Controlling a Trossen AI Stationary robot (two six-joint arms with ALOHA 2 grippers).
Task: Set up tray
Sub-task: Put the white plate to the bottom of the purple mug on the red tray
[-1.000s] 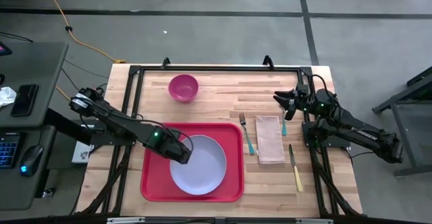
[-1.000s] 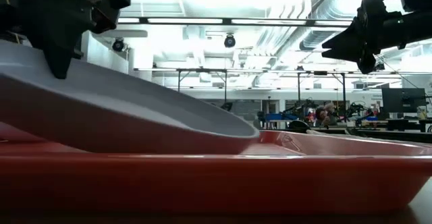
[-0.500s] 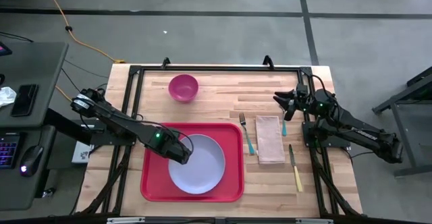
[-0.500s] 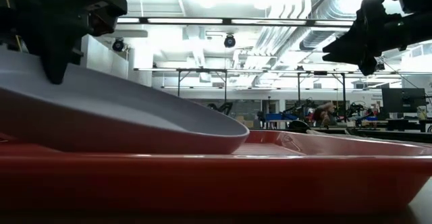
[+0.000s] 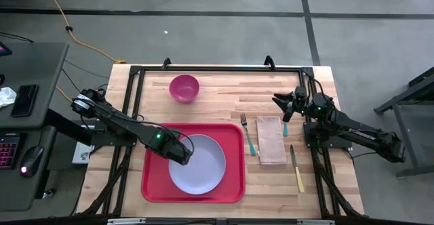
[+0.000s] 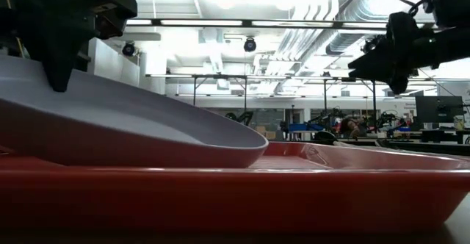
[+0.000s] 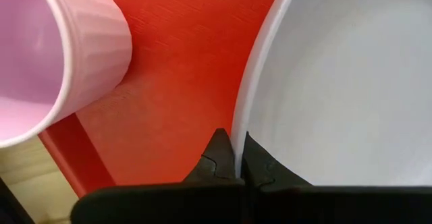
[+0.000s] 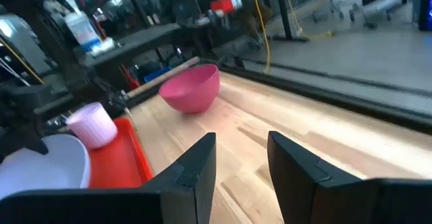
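On the wooden surface (image 5: 217,89) we find the left gripper (image 5: 184,158) with jaws clamped on the plate (image 5: 200,167) rim, tilted over the tray (image 5: 152,184); right gripper (image 5: 279,101) jaws parted, empty.

One camera looks straight down on the wooden slatted table (image 5: 217,93); another sits level at its edge, hard against the flat red plastic tray (image 6: 235,192), which both share.

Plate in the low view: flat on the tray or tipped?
Tipped. The plate slants, one edge raised by the left tool shut on its rim, the other resting on the tray.
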